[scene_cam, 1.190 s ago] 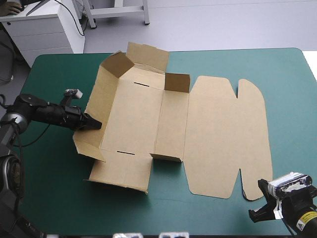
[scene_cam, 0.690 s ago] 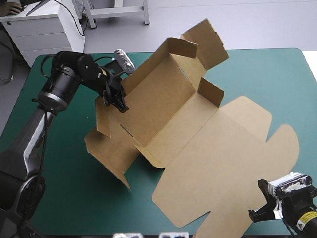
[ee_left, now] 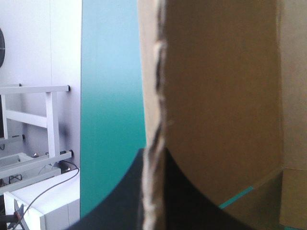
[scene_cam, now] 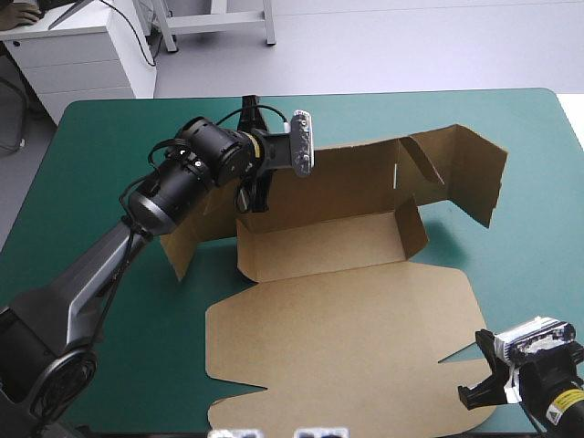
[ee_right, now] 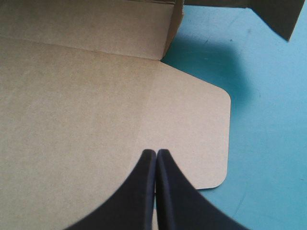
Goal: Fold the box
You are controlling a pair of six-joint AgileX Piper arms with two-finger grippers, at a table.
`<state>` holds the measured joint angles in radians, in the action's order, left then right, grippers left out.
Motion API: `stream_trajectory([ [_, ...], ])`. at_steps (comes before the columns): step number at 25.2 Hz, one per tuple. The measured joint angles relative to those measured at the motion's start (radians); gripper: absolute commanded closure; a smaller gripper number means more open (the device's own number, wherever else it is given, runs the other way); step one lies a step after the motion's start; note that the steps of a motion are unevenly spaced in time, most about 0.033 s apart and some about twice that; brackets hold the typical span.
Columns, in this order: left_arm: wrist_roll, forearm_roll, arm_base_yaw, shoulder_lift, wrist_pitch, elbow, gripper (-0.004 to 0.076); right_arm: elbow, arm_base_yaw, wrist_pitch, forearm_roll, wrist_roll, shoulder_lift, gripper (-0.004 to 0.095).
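Between the black fingers of the left gripper [ee_left: 152,165], a cut edge of the brown box [scene_cam: 338,338] is pinched. The fingers are all but closed on the board, one on each face of it. From that grip the long wall [scene_cam: 319,182] is held up off the teal-green cover [scene_cam: 100,146]. It runs away from the gripper toward an end panel [scene_cam: 465,169], which is tilted up and partly folded over. Just below the gripper the adjoining panel [scene_cam: 319,246] lies nearly flat. A loose side panel [scene_cam: 180,248] hangs under the wrist.

The work is judged to be at an early-to-middle stage. One long wall is stood up and a short flap at its far end is bent inward. Nothing is seen tucked or locked, however, and the wall appears to be held upright by the grip alone. The side walls are yet to be raised and tucked. The lid [scene_cam: 365,365] lies spread flat on the cover, well on the near side of the left gripper.

The right gripper [ee_right: 156,155] is pressed together into one point, and nothing is held in it. A rounded corner of the lid lies directly under its tips, and the standing wall is well ahead of it. Whether the tips touch the board cannot be told.
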<state>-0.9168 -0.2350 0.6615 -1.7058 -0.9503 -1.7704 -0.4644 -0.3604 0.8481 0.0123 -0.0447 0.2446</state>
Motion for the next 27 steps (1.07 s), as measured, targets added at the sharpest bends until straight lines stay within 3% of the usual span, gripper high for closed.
stream_trajectory([
  [4, -0.033, -0.017, 0.035, 0.002, 0.054, 0.062, 0.0731, 0.000, 0.000, 0.000, 0.000, 0.000, 0.000, 0.0922],
  [11, 0.044, -0.222, 0.133, 0.060, 0.275, 0.221, 0.0731, 0.000, 0.000, 0.000, 0.000, 0.000, 0.000, 0.0922],
  [20, 0.356, -0.541, 0.154, 0.125, 0.357, 0.431, 0.0731, 0.000, 0.000, 0.000, 0.000, 0.001, -0.001, 0.0922],
  [24, 0.651, -0.824, 0.154, 0.198, 0.456, 0.601, 0.0731, 0.000, 0.000, -0.016, 0.000, 0.033, -0.001, 0.0922],
  [27, 0.732, -0.911, 0.154, 0.218, 0.483, 0.652, 0.0731, -0.005, 0.000, -0.044, 0.000, 0.045, 0.007, 0.0922],
])
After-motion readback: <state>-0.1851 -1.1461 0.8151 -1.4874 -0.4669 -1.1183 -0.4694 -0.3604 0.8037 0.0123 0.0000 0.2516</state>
